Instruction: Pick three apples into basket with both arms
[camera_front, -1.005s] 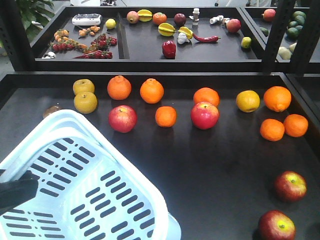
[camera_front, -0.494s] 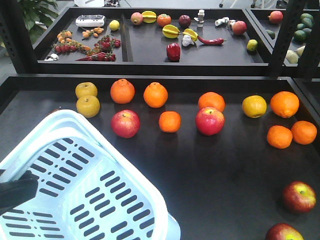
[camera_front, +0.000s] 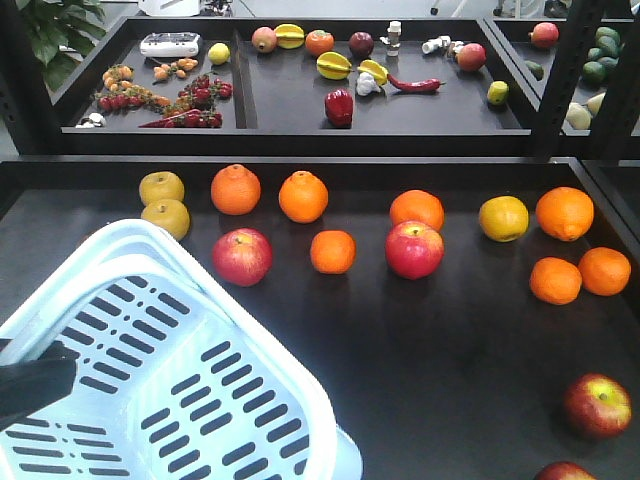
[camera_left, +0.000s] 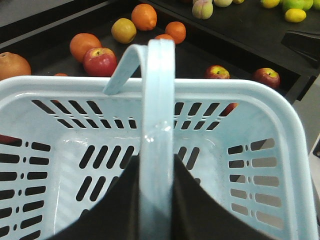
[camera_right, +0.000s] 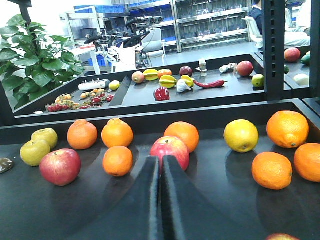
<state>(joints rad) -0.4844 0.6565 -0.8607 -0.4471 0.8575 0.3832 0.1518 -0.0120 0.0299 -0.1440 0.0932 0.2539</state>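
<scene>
At the near left is a big pale blue plastic basket (camera_front: 170, 380) with slots in its sides and bottom. The left claw (camera_left: 156, 162) holds the basket by pinching its loop handle (camera_left: 157, 100), with one black finger on each side. I cannot tell if the basket sits on the black table (camera_front: 450, 350) or hangs over it.

Just past the basket's far corner lie two round yellow pears (camera_front: 162, 187), one behind the other. Next comes a round red apple (camera_front: 241, 256), near the basket's rim but outside it. Three round oranges (camera_front: 303, 196) sit behind it and beside it.

In the middle of the table is a second red apple (camera_front: 414, 249), with one more orange close behind it. The right claw (camera_right: 161, 167) has its two black fingers pressed together, with nothing between them. In the right wrist view it points at this middle apple.

Further right are a round yellow fruit (camera_front: 503, 218) and three more oranges (camera_front: 565, 213). In the near right corner lies a third red apple (camera_front: 597, 405) with a yellow patch. Only the top of a fourth red apple (camera_front: 563, 473) shows at the bottom edge. All four apples lie on the table, outside the basket.
</scene>
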